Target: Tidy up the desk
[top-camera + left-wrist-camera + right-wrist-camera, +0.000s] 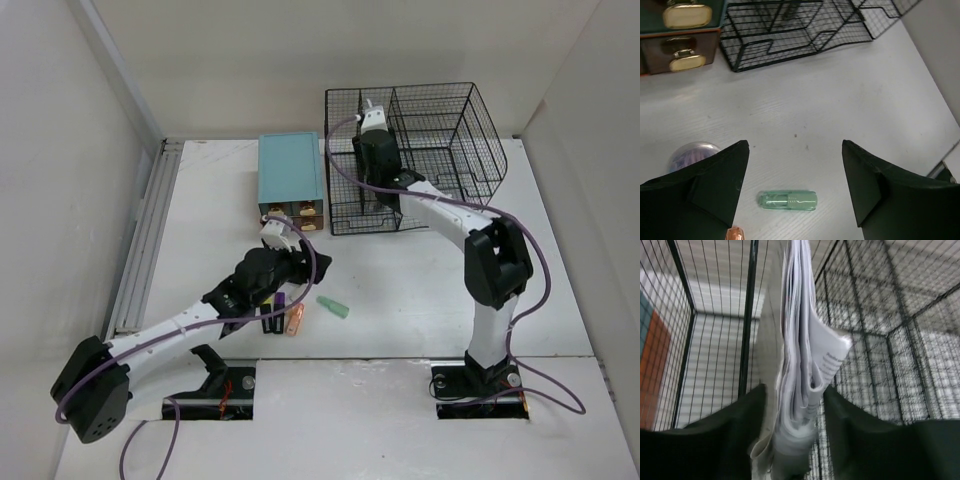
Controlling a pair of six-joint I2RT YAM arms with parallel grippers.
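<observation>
1. Top view: the desk (430, 290) takes up the middle of the frame. The right arm (450, 215) reaches into the wire rack (440, 130) at the far edge, beside the teal drawer box (291, 170). Loose markers (277, 320) and a green pen piece (335, 307) lie near the front, so tidying looks unfinished.
2. Left wrist: the left jaws are wide open and empty, hovering over the green piece, likely the next pickup.
3. Right wrist: inside the rack, a paper sheaf (800, 365) stands upright between the right jaws. They are parted with slim gaps either side, apparently not gripping, so the papers look filed.
</observation>
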